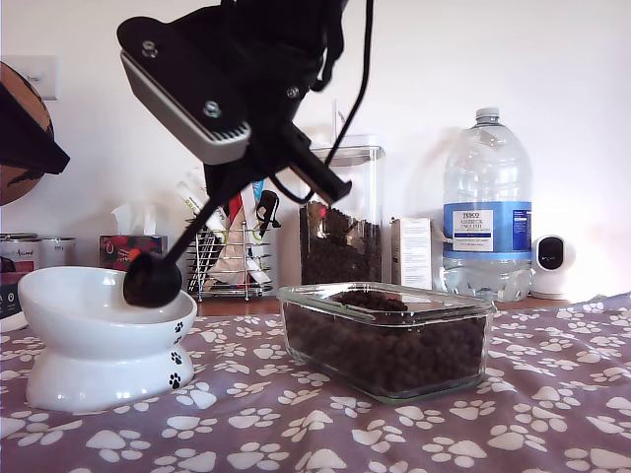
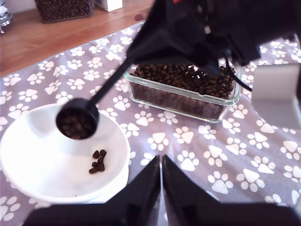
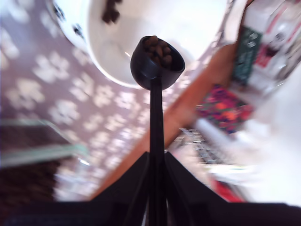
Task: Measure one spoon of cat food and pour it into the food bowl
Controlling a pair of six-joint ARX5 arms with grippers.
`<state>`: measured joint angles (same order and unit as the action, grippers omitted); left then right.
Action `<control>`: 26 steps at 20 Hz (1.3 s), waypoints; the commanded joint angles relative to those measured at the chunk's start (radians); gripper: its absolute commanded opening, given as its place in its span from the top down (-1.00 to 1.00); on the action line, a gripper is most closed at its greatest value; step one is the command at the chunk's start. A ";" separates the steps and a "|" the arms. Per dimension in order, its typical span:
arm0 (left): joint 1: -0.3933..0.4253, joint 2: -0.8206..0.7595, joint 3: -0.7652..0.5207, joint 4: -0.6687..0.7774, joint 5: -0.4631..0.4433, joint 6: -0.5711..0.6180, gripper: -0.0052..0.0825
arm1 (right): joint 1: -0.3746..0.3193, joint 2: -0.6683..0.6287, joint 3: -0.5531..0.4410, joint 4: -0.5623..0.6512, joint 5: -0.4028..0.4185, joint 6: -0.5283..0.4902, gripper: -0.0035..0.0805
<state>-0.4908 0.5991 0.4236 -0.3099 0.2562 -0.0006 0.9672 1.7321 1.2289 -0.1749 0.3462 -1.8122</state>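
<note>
My second gripper (image 3: 156, 157) is shut on the long handle of the black spoon (image 3: 157, 59). Its round cup holds cat food (image 3: 158, 46) and hangs over the white food bowl (image 3: 197, 28). In the exterior view the spoon's cup (image 1: 151, 281) sits just above the food bowl's (image 1: 79, 340) rim, at that view's left, under the second gripper (image 1: 229, 182). A few pellets (image 2: 98, 160) lie inside the bowl (image 2: 28, 165), below the spoon (image 2: 77, 121). My first gripper (image 2: 161, 188) is shut on nothing, raised above the cloth beside the bowl.
A clear glass dish (image 1: 386, 340) full of kibble stands mid-table on the paw-print cloth (image 1: 296, 434). Behind it are a tall kibble jar (image 1: 340, 222), a water bottle (image 1: 486, 207), a wire rack (image 1: 232, 258) and a white camera (image 1: 552, 264).
</note>
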 commanded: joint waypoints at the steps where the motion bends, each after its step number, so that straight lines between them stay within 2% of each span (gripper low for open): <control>1: 0.001 0.003 -0.015 0.011 -0.002 0.000 0.93 | -0.001 0.012 0.012 -0.039 -0.003 0.189 0.95; 7: 0.001 0.003 -0.015 0.010 -0.002 0.000 0.93 | -0.004 0.011 0.012 -0.091 -0.025 0.781 0.95; 12: 0.001 0.003 -0.015 0.010 -0.002 0.000 0.93 | -0.026 0.010 0.012 -0.151 -0.185 1.200 0.95; 18: 0.000 0.003 -0.015 0.011 -0.002 0.000 0.93 | -0.057 -0.003 0.012 -0.144 -0.376 1.698 0.95; 26: 0.001 0.003 -0.015 0.011 -0.002 0.000 0.93 | -0.106 -0.003 0.012 -0.091 -0.528 2.264 0.95</control>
<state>-0.4908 0.5991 0.4236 -0.3096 0.2562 -0.0006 0.8646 1.7321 1.2289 -0.2813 -0.1715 0.4072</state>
